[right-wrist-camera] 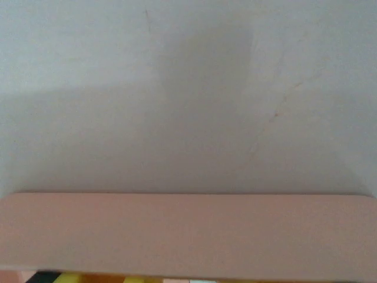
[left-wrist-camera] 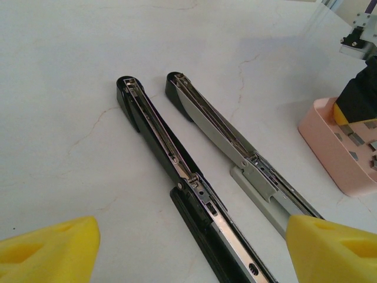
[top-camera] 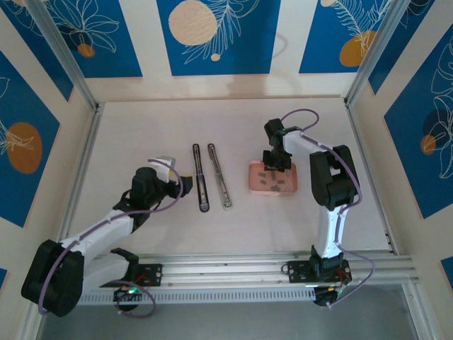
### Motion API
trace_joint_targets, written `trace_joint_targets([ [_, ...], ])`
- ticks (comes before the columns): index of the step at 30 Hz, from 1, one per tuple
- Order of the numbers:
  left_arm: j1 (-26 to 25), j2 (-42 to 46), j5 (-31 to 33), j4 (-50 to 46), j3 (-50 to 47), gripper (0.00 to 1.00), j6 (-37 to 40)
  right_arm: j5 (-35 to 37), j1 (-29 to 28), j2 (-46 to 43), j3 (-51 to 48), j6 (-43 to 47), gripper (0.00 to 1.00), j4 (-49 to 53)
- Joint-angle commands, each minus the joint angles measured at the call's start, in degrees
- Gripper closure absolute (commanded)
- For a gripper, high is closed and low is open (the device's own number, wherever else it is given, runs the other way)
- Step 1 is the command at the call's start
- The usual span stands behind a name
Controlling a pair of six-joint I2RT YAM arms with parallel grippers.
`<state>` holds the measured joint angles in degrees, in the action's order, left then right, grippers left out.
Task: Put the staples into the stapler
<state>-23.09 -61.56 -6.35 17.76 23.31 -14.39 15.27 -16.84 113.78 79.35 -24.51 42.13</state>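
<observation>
Two long narrow staplers lie opened out on the white table side by side: a black one (top-camera: 200, 177) (left-wrist-camera: 171, 159) and one with a silvery-grey rail (top-camera: 219, 175) (left-wrist-camera: 235, 147). My left gripper (top-camera: 180, 180) (left-wrist-camera: 188, 253) is open just left of the black stapler, its yellow fingertips (left-wrist-camera: 50, 250) raised to the left of both staplers without touching. Several dark-grey staples (top-camera: 272, 182) (left-wrist-camera: 359, 138) lie in the salmon-pink tray (top-camera: 291, 188) (left-wrist-camera: 330, 147). My right gripper (top-camera: 274, 166) (left-wrist-camera: 356, 100) reaches down into that tray; its jaws are hidden. The tray wall (right-wrist-camera: 188, 236) is close in the right wrist view.
Aluminium rails (top-camera: 233, 269) run along the near edge by the arm bases. Patterned blue and cream walls (top-camera: 212, 35) enclose the table on three sides. Bare white tabletop (top-camera: 141, 127) lies beyond and left of the staplers.
</observation>
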Motion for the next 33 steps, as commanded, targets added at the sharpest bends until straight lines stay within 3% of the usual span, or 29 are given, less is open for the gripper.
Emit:
trace_joint_targets([
  [1,0.7,1.4,0.8,-0.7,1.4,0.18,1.5,0.9,-0.6,-0.1,-1.6,-0.7,0.74,-0.7],
  [14,0.7,2.1,0.5,-0.9,1.2,0.18,1.5,2.2,-0.8,-4.8,-1.4,-0.5,0.64,0.5],
  [33,0.7,1.1,0.4,-0.8,2.0,0.18,1.7,0.7,0.2,0.3,-3.0,-1.5,0.69,-1.5],
])
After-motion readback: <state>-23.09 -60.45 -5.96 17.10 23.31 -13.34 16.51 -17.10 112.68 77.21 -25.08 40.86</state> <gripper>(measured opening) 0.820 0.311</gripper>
